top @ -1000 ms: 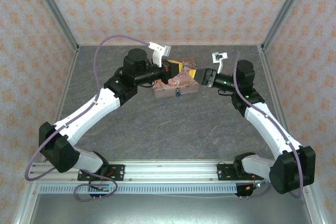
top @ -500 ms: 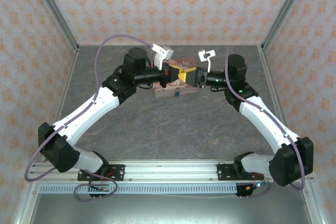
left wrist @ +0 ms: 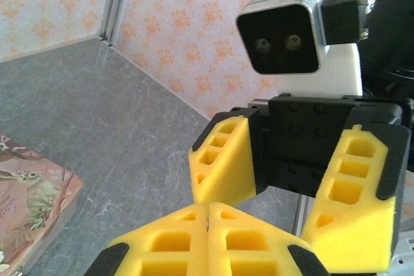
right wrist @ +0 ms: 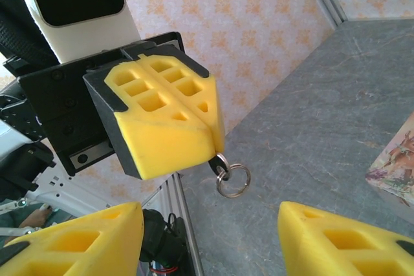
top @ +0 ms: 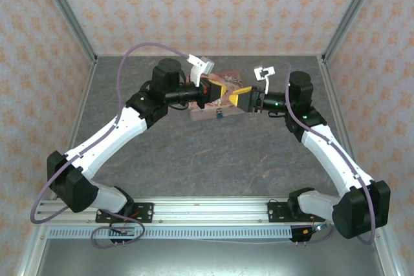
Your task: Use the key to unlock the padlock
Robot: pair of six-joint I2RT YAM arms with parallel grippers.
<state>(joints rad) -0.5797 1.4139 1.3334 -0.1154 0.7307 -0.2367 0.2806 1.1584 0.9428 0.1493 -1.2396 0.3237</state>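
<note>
My left gripper (top: 215,91) hangs over the pink tin (top: 202,114) and is shut on the key. In the right wrist view the key's dark head and its silvery ring (right wrist: 231,177) stick out below the left gripper's closed yellow fingers (right wrist: 169,116); the blade is hidden between them. My right gripper (top: 237,100) faces it from the right, open, its fingers (left wrist: 223,159) spread wide and holding nothing. The key ring hangs just ahead of that gap. The tiny blue padlock (top: 220,115) sits at the tin's front side, below both grippers.
The tin's illustrated lid (left wrist: 29,192) lies low on the left in the left wrist view, and its corner (right wrist: 396,159) shows at the right edge of the right wrist view. Grey stone-like floor (top: 213,159) lies in front; patterned walls (top: 207,4) enclose the cell.
The right gripper swung in toward the left gripper, then drew back slightly. The left gripper shifted a little toward the front, still shut on the key.
</note>
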